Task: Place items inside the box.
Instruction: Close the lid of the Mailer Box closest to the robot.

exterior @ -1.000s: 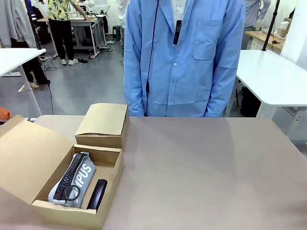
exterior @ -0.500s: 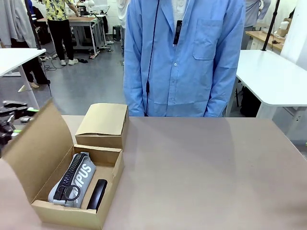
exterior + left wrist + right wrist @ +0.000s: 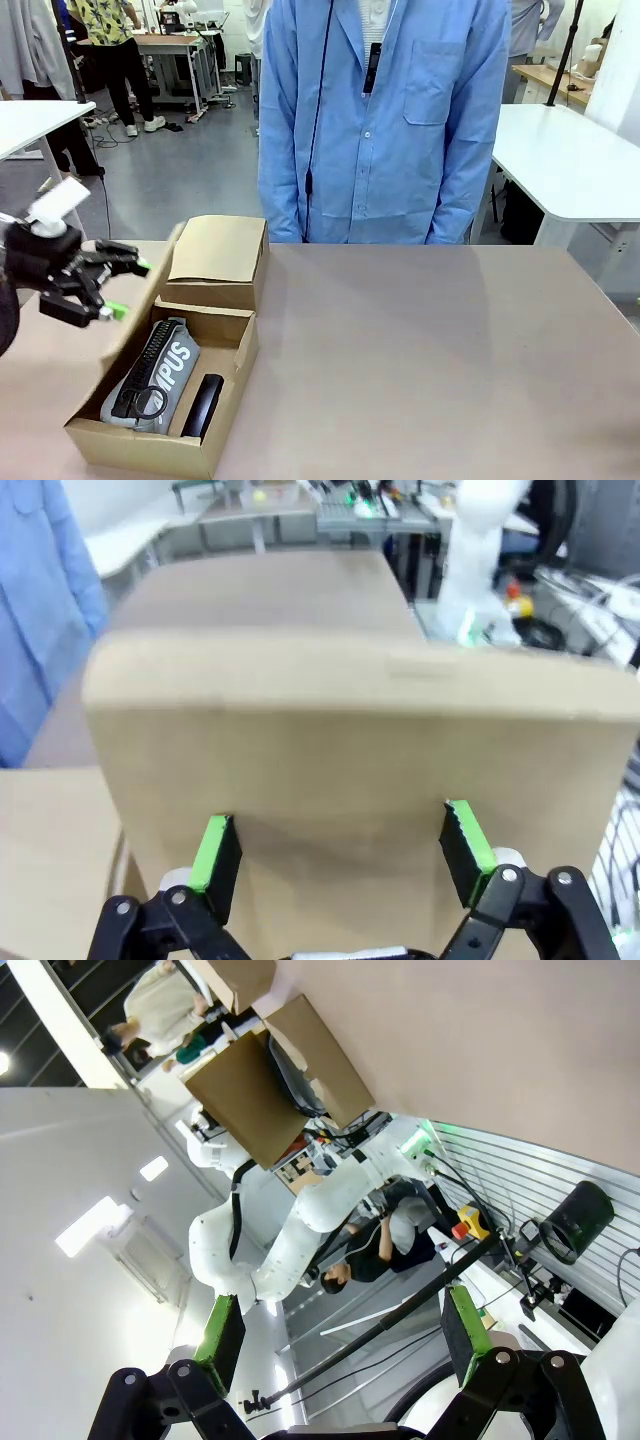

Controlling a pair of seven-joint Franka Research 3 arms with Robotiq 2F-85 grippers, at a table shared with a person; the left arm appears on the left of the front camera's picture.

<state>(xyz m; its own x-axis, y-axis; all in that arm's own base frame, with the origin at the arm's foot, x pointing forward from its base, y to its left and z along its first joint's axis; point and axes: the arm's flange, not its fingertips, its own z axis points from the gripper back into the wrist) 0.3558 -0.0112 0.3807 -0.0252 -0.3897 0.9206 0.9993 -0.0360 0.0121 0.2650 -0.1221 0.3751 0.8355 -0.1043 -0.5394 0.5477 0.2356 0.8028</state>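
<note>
left hand [image 3: 118, 288]: open, comes in from the left edge in the front view, right up against the outside of the big box flap. In its own wrist view the green pads [image 3: 215, 852] sit apart with the flap's brown face between and beyond them. Can't tell if they actually touch it

box flap [image 3: 145, 295]: standing up steeply along the left side of the box, seen nearly edge-on from the front. The wrist view of it is a bit blurry

box [image 3: 228, 372]: cardboard, open on top, near the left front corner of the surface [image 3: 430, 350]

pencil case [image 3: 150, 378]: grey, zip on top, lying inside the box along its left half, white letters showing

stapler [image 3: 202, 404]: black, also inside the box, just right of the pencil case against the right wall

second box [image 3: 218, 250]: cardboard, closed, behind the open box

person [image 3: 385, 120]: blue shirt, standing at the far side of the surface, roughly in the middle

right hand [image 3: 340, 1345]: open, fingers wide apart, nothing between them, pointed off toward the room in its wrist view, well away from the box
</note>
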